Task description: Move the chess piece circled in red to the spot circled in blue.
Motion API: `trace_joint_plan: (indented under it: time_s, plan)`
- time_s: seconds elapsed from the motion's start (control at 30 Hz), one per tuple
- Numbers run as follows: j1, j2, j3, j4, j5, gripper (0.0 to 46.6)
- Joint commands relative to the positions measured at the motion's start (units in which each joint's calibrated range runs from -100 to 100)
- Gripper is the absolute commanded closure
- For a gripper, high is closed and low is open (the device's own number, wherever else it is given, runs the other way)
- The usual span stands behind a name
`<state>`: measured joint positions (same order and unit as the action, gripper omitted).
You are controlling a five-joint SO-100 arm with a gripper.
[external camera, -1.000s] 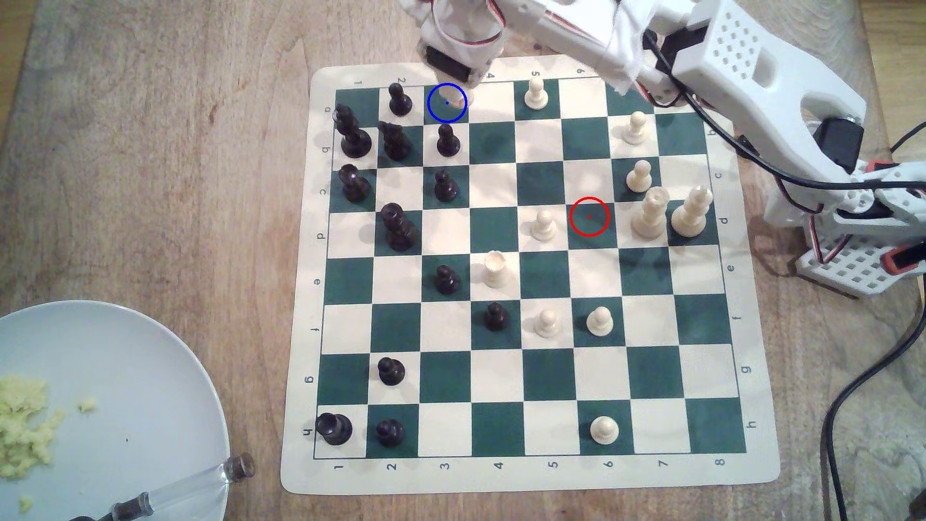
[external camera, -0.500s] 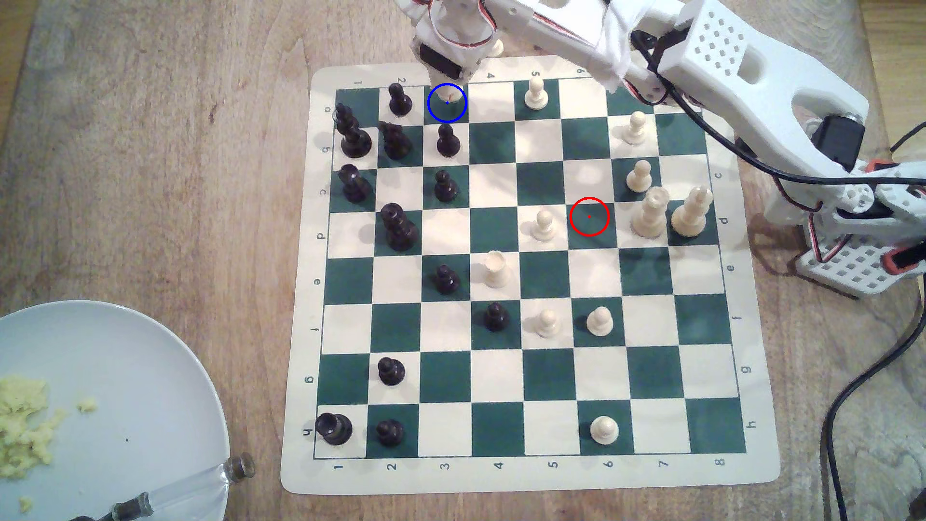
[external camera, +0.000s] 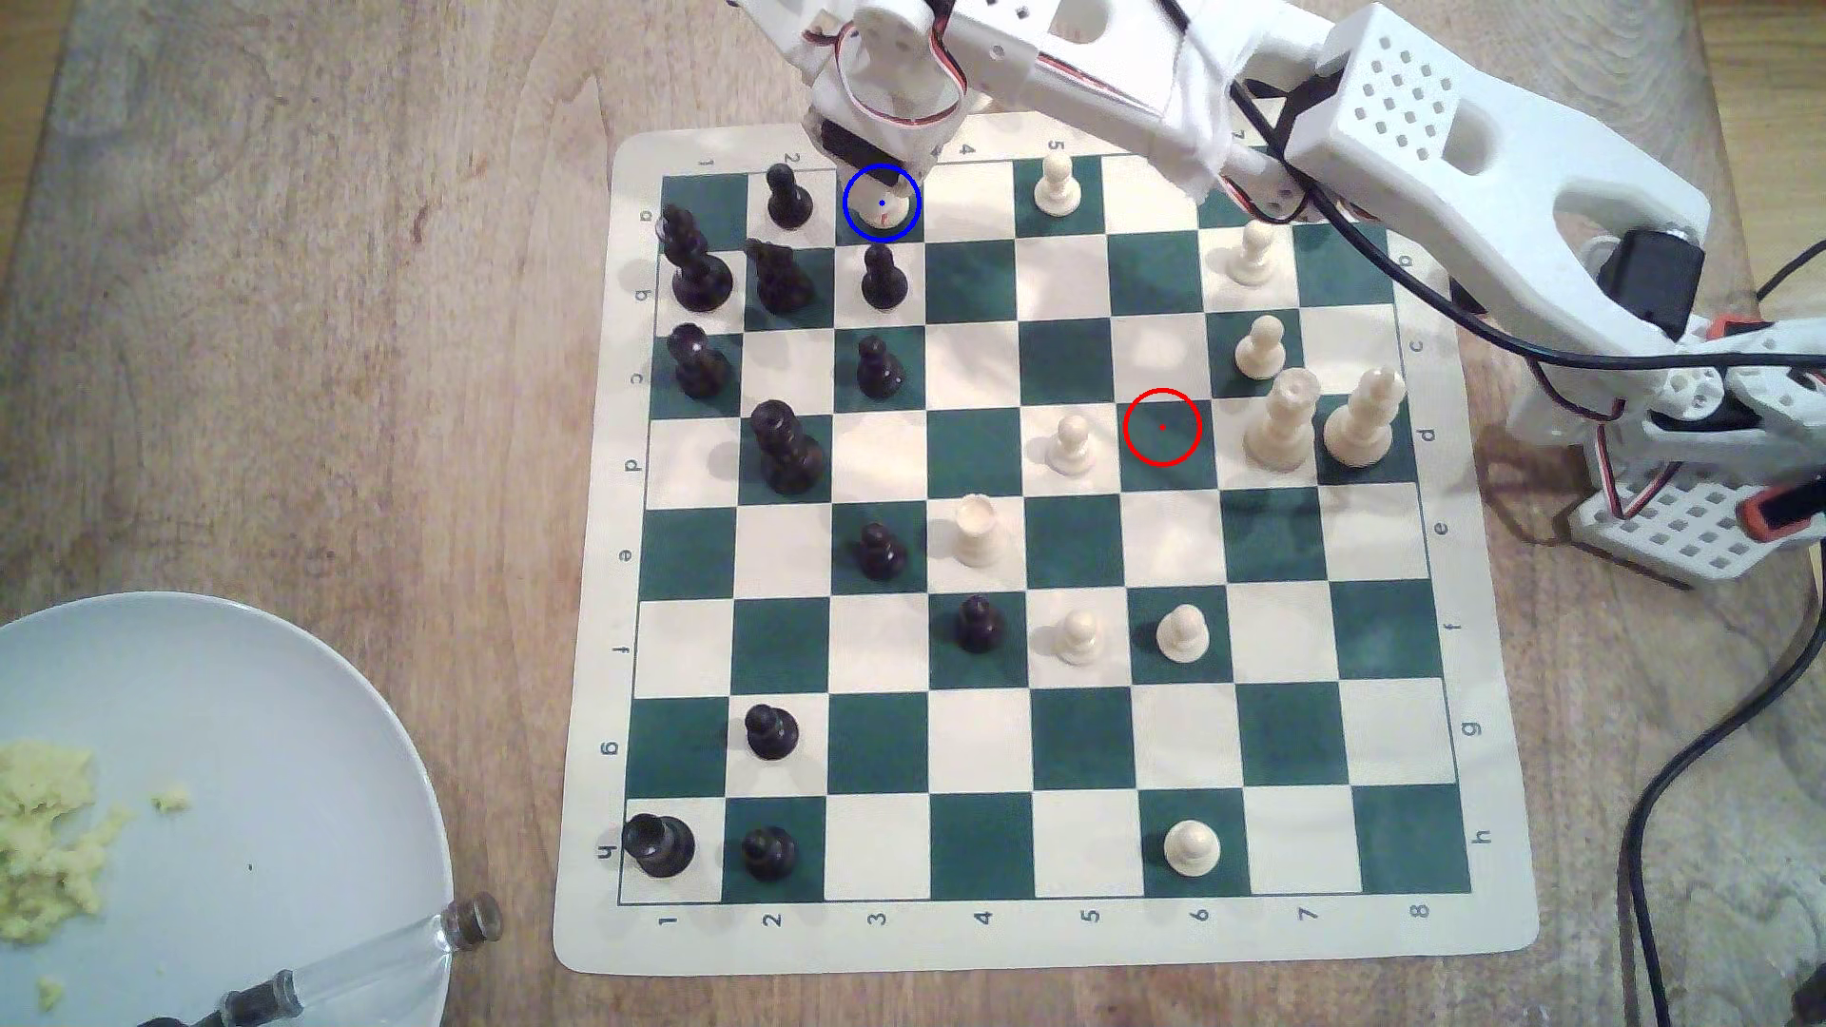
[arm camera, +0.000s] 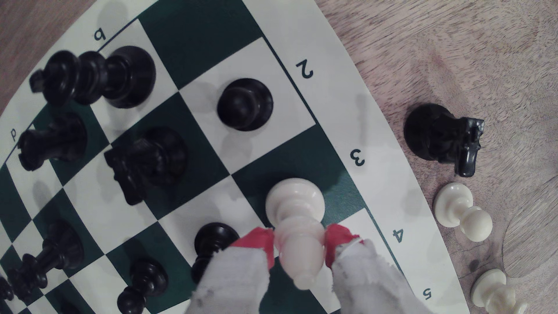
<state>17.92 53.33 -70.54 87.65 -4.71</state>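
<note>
Wrist view gives me the board's border print: I can read the numerals 2, 3, 4 and 5 along one margin and the letters b and d along the other. On the exterior view the margins run 1 to 8 and a to h.

My gripper (arm camera: 300, 241) is nearly closed, its red-tipped fingers (arm camera: 256, 240) pressed on either side of the chess piece (arm camera: 297, 211), gripping it at the upper body. That piece is cream-white plastic with a smooth tapering top, a collar and a broad round base. The base sits over the spot (external camera: 858, 229), the dark green square under the blue ring beside the 3 at the board's edge; I cannot tell whether it is touching the surface.

Room is tight on the inward side: a black pawn (arm camera: 211, 244) stands on the next square, close to one finger, and another black pawn (arm camera: 244, 104) on the white square beside the 2. Toward the border the square is open. Off the board (external camera: 1037, 943), on the wood, lie a black knight (arm camera: 444, 139), a white pawn and another white piece (arm camera: 462, 214).
</note>
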Motion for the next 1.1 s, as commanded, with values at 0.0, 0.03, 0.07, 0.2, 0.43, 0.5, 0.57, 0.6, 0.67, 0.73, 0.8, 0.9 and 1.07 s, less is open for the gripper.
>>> trace_joint_plan:
  time_s: [0.0,0.03,0.07,0.2,0.43,0.5,0.57,0.6,0.67,0.73,0.8,0.9,1.07]
  plan:
    - [0.0,-1.7,-4.4,-0.3,-0.3,44.0]
    - [0.0,-1.7,-4.4,-0.3,-0.3,43.2]
    - [0.0,-1.6,-4.4,-0.3,-0.3,42.6]
    - [0.0,-1.1,-4.3,-0.1,-0.2,42.1]
    - [0.3,-1.3,-3.1,-0.3,0.0,35.2]
    - [0.4,-1.8,-3.1,-0.3,0.0,32.6]
    - [0.6,-3.2,-2.4,-0.1,0.0,31.4]
    - [0.7,-3.8,-1.9,-0.1,-0.1,31.2]
    - [0.7,-5.5,-1.0,0.1,-0.2,31.0]
    - [0.7,-7.7,0.1,0.4,-0.2,30.7]
    - [0.8,-9.2,0.5,0.6,-0.2,30.4]
    - [1.1,-12.9,2.0,1.8,-0.2,30.7]
    - [1.4,-21.9,7.5,3.1,-0.2,29.9]
